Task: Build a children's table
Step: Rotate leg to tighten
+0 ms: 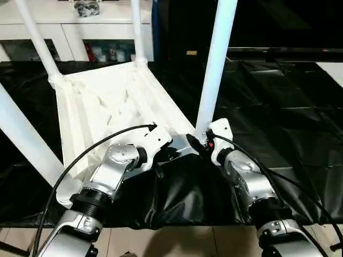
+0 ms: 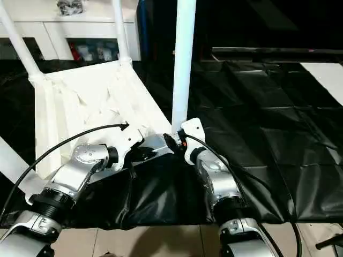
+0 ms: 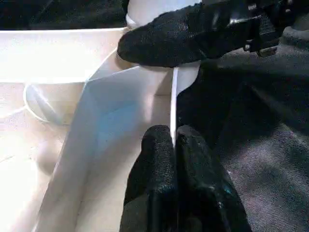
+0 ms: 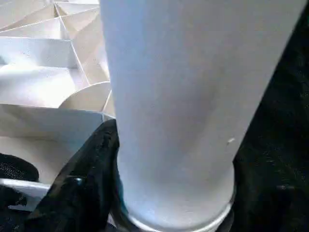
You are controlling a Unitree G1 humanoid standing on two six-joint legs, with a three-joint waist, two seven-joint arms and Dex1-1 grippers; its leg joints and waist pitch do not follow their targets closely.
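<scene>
We note tabletop (image 1: pixel 107 101) lying underside up on black sheet over work table, ribs showing, legs standing in corner sockets; near-left leg (image 1: pixel 21 136) cut off by frame edge. Left gripper (image 3: pixel 174 145), fingers pinched together on thin tabletop rim near right corner; head views hide that contact behind wrist. Right gripper (image 1: pixel 199 140) at base of near-right leg (image 1: pixel 217 59); wrist view shows one black finger (image 4: pixel 82 179) against leg, other hidden, so closure undetermined. White cabinet (image 1: pixel 96 32) behind.

A crumpled black sheet (image 1: pixel 278 123) covers a work table, pale tiles showing at its near edge; the upturned white tabletop (image 1: pixel 107 101) lies on it.
</scene>
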